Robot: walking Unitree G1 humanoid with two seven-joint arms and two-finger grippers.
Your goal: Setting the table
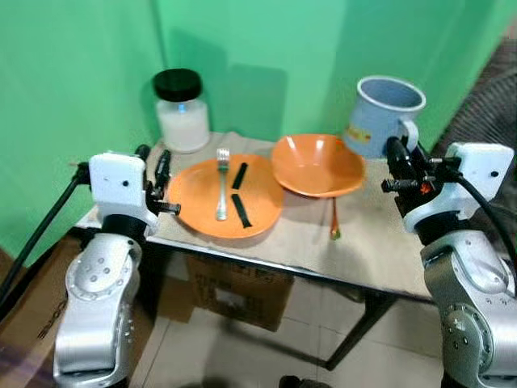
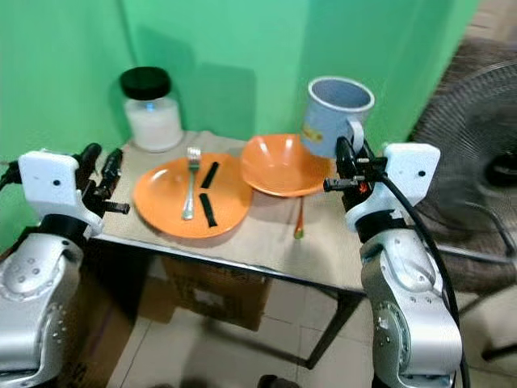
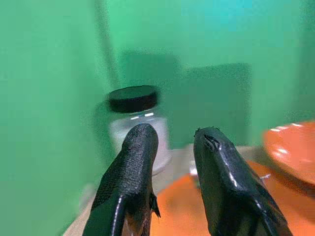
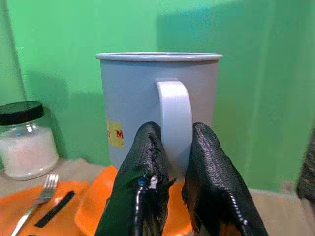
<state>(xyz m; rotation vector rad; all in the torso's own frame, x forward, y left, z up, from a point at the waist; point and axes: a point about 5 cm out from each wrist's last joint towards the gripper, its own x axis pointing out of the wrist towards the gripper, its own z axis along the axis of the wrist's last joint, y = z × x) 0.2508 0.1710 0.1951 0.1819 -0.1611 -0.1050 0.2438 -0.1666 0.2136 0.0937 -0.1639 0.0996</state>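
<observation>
My right gripper (image 1: 401,153) is shut on the handle of a blue-grey mug (image 1: 384,113), which it holds upright high in the air, in front of the right rim of an orange bowl (image 1: 315,166). In the right wrist view both fingers (image 4: 142,162) pinch the white handle of the mug (image 4: 147,93). An orange plate (image 1: 194,206) lies left of the bowl, with a silver fork (image 1: 221,190) and two black strips (image 1: 241,210) on it. An orange spoon handle (image 1: 334,220) sticks out from under the bowl. My left gripper (image 1: 155,166) hovers at the plate's left edge, open, holding nothing.
A glass jar of white powder with a black lid (image 1: 181,111) stands at the table's back left corner. The small table (image 1: 363,250) is backed by green walls. Under it sits a cardboard box (image 1: 234,295). A fan (image 2: 477,129) stands to the right.
</observation>
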